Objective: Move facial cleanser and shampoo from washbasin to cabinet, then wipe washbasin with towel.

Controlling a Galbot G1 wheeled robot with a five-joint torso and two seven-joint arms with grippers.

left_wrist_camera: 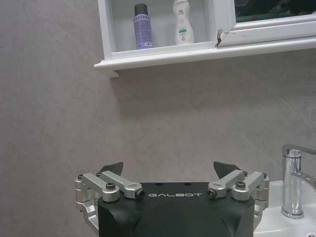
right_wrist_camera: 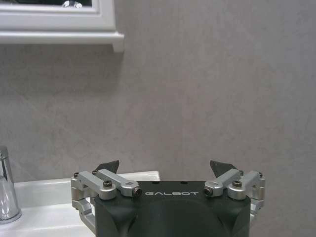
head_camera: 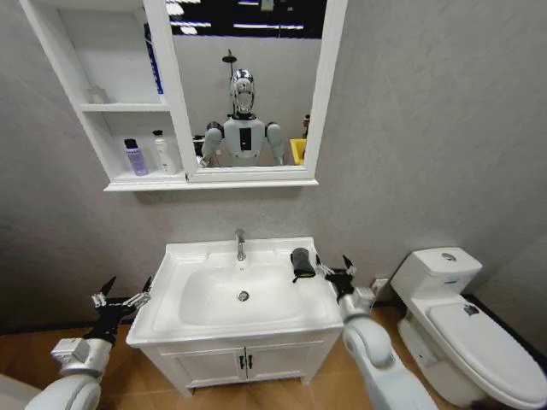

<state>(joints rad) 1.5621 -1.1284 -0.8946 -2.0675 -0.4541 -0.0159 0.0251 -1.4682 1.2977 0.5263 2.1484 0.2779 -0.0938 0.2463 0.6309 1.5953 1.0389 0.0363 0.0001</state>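
Now | two bottles on cabinet | one towel on washbasin

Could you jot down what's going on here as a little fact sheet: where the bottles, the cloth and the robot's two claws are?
Bottles: purple bottle and white bottle stand on the cabinet's lowest shelf
Towel: dark towel lies on the washbasin's right rim
Left tool: open, left of the washbasin
Right tool: open, beside the towel
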